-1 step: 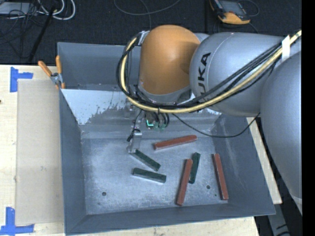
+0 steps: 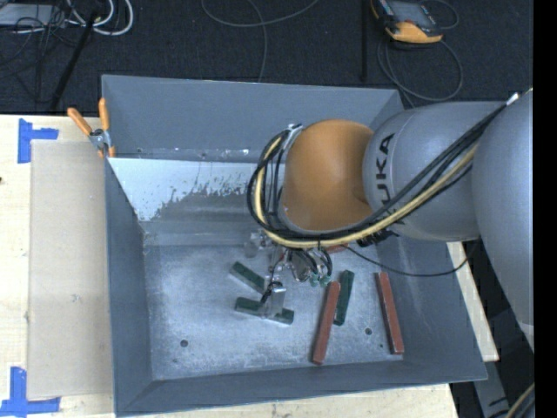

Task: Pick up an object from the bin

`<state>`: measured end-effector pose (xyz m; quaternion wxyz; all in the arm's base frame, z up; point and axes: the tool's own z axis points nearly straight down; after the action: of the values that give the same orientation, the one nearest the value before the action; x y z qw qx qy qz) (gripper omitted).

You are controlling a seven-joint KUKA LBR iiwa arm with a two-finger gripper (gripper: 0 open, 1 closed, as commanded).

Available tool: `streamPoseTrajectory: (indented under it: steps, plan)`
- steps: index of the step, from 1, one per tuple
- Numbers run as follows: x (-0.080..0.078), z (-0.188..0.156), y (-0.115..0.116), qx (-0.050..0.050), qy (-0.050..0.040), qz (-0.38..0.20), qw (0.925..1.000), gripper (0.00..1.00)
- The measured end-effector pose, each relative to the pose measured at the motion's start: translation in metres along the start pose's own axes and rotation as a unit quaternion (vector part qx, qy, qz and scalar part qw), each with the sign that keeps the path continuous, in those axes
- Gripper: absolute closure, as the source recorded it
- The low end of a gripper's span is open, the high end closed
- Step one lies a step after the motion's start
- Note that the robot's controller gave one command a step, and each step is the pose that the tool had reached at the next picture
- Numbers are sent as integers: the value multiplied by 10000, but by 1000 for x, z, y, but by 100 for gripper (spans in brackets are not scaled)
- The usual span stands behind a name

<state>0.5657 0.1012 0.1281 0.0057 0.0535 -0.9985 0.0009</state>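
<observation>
Arm is in from the right, with an orange cover on the wrist and black and yellow cables looped round it. The pincer hangs under the cover, down low near the bin floor. From here I can't tell whether the pincer is apart or together, as the cover and wiring crowd it, and nothing is visibly clamped in it. Places below are all relative to the pincer. Directly under its tip and a bit to the left lies the low green bar, dark, flat on the floor and roughly level. A short green stub sits at that bar's right end, just below the tip. The two look to be touching, and they could even be one piece. The tip overlaps them in view, but contact can't be confirmed. Up and left, near but apart, is the tilted green bar, slanting down to the right. Just to the right is the upright green bar, leaning slightly. It lies against the near brown bar, which is longer and runs down past it. Further right, well apart, the far brown bar lies alone by the bin's right wall.
</observation>
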Motion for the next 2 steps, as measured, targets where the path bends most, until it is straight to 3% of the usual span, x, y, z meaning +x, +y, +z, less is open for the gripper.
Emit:
streamPoseTrajectory:
  steps: [1,2]
  plan:
    - [-16,61,0,-11,-17,72,10000,0]
    - [13,58,-34,0,-54,-1037,9946,0]
